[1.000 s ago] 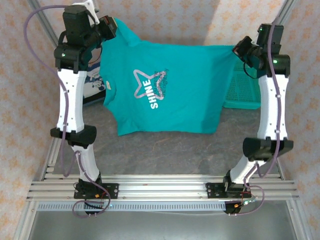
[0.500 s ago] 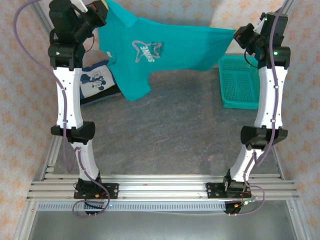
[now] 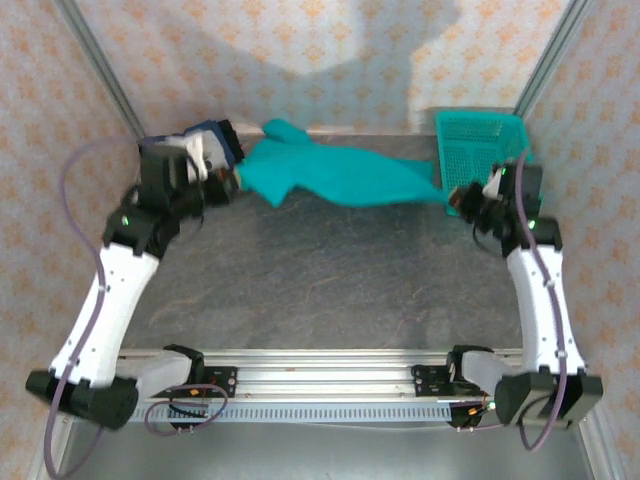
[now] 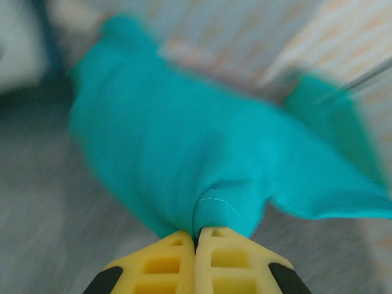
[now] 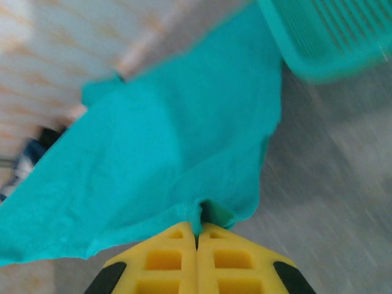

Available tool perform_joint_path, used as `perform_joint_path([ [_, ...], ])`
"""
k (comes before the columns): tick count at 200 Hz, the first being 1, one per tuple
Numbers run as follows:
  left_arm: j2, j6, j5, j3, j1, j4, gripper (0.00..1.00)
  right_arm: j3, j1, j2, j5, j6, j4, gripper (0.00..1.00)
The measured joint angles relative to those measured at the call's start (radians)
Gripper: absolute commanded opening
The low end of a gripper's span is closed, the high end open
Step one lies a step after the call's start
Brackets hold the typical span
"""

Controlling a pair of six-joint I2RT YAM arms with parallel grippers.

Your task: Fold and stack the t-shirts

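From above, one teal cotton t-shirt (image 3: 345, 178) is held stretched in the air over the far side of the grey counter (image 3: 330, 270), pinched at each end by the left tool (image 3: 235, 180) and the right tool (image 3: 458, 198). One teal plastic mesh basket (image 3: 480, 150) stands in the far right corner, the shirt outside it.

At the left wrist, the yellow tool (image 4: 196, 236) is clamped tight on a shirt (image 4: 184, 153) fold.

At the right wrist, the tool (image 5: 197, 229) likewise grips the shirt's (image 5: 171, 141) edge, with the basket (image 5: 324, 37) just beyond.

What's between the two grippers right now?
The teal t-shirt spans the gap, stretched from the left gripper to the right gripper, both shut on its edges; the top view shows it.
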Motion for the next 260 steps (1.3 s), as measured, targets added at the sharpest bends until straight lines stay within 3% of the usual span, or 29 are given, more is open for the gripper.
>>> perform_joint_path([
  [11,-0.091,-0.068,-0.038,-0.167,0.001,-0.04,0.02,-0.148,-0.001,-0.096,0.016,0.017,-0.037,0.09],
  [16,-0.135,-0.101,-0.057,-0.24,0.001,-0.057,0.17,-0.196,-0.001,-0.131,0.026,0.02,-0.053,0.16],
  [22,-0.189,-0.15,-0.079,-0.318,0.001,-0.078,0.42,-0.258,-0.001,-0.183,0.045,0.032,-0.082,0.38],
  [26,-0.224,-0.18,-0.093,-0.362,0.0,-0.094,0.51,-0.287,-0.001,-0.211,0.052,0.047,-0.1,0.48],
  [37,-0.319,-0.266,-0.122,-0.467,0.0,-0.151,0.72,-0.361,-0.002,-0.285,0.072,0.073,-0.149,0.61],
  [39,-0.332,-0.278,-0.125,-0.478,0.0,-0.156,0.78,-0.372,-0.002,-0.298,0.073,0.079,-0.154,0.63],
  [41,-0.348,-0.292,-0.13,-0.494,0.0,-0.166,0.94,-0.383,-0.002,-0.309,0.076,0.081,-0.16,0.65],
  [44,-0.369,-0.314,-0.138,-0.513,0.0,-0.178,0.99,-0.395,-0.002,-0.322,0.08,0.09,-0.166,0.68],
  [59,-0.447,-0.403,-0.183,-0.563,0.0,-0.247,1.0,-0.443,-0.002,-0.379,0.101,0.13,-0.198,0.77],
  [84,-0.483,-0.495,-0.246,-0.573,0.001,-0.31,1.0,-0.439,-0.002,-0.388,0.129,0.155,-0.221,0.81],
  [129,-0.3,-0.496,-0.254,-0.513,0.001,-0.281,1.0,-0.356,-0.002,-0.225,0.115,0.15,-0.161,0.79],
  [187,0.043,-0.402,-0.265,-0.388,0.001,-0.242,1.0,-0.305,0.059,0.1,0.098,0.121,-0.046,0.68],
  [260,0.095,-0.399,-0.21,-0.502,0.1,-0.174,0.99,-0.311,0.101,0.369,0.143,0.166,0.14,0.47],
])
